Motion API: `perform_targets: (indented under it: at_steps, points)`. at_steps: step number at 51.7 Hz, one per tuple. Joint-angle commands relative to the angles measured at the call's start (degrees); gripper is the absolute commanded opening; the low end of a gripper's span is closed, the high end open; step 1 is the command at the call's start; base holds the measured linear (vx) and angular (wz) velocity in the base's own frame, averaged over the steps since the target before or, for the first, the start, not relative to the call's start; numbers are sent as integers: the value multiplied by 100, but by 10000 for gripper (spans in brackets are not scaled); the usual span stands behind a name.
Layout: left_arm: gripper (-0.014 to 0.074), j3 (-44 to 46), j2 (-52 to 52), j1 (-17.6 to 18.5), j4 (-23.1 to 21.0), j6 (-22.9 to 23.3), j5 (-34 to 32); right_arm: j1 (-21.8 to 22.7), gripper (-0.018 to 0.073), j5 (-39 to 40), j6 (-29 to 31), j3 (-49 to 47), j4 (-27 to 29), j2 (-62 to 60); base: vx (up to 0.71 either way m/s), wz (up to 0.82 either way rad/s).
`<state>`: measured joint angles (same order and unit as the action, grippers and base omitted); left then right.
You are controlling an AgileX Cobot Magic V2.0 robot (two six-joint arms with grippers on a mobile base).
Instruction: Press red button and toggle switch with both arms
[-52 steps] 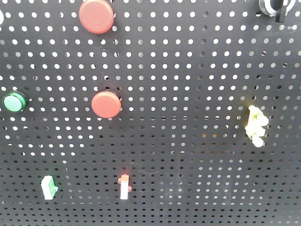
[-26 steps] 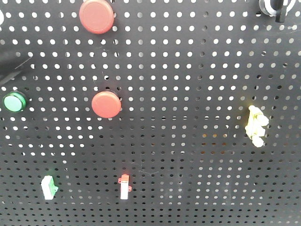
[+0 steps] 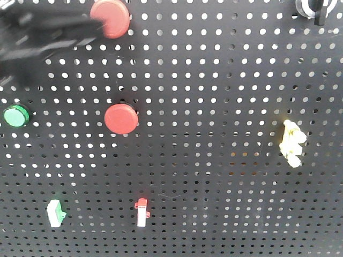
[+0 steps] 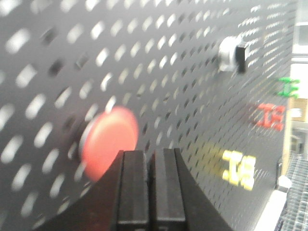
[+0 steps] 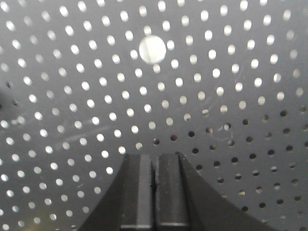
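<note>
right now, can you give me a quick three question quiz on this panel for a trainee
1. True or false: the left pincer is shut.
2. In the front view, which control does the left arm overlap? A) upper red button B) green button C) black knob
3. Fill in: the right pincer faces only bare ____.
Key: 1 true; 2 A; 3 pegboard.

Saw matte black on the left gripper [image 4: 150, 155]: two flat, blunt-ended fingers [image 4: 132, 187], a thin seam between, flaring into sloped shoulders below. Found the same build on the right gripper [image 5: 155, 159]. Caught the left arm [image 3: 48, 32] only as a black angular blur.
</note>
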<state>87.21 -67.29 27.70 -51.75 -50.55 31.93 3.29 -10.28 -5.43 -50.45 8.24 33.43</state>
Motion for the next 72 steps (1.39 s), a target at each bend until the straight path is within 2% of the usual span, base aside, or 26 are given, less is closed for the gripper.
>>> perform_targets:
  at_steps: [1,24,36,44,49,54,58,62,68,72]
  points:
    - [1,280,-70,34,-179,8,-451,30,-3,472,49,-181,-24,61,0,0]
    - [1,299,-495,34,-155,67,-856,30,-3,472,49,-181,-24,61,0,0]
    - [1,299,-109,34,-186,60,102,30,-3,407,31,-181,5,61,0,0]
    - [1,70,324,34,-141,60,296,24,-3,-258,122,-192,134,40,0,0]
    - [1,-425,686,34,-141,60,69,19,-3,-783,583,-192,323,40,0,0]
    - [1,-1053,1048,34,-141,60,-276,19,-3,-1070,1426,-192,1012,40,0,0]
    - [1,-1565,1329,34,-147,60,-517,19,-3,-1182,2429,-192,2093,47,0,0]
    - [1,-2000,1554,34,-152,66,-693,19,-3,-1402,3647,-192,3549,108,0,0]
    - [1,-2414,1815,34,-207,66,-851,19,-3,-2042,5786,-193,5976,332,0,0]
    - [1,-2526,1930,34,-219,73,-857,19,-3,-2358,6820,-199,7274,538,0,0]
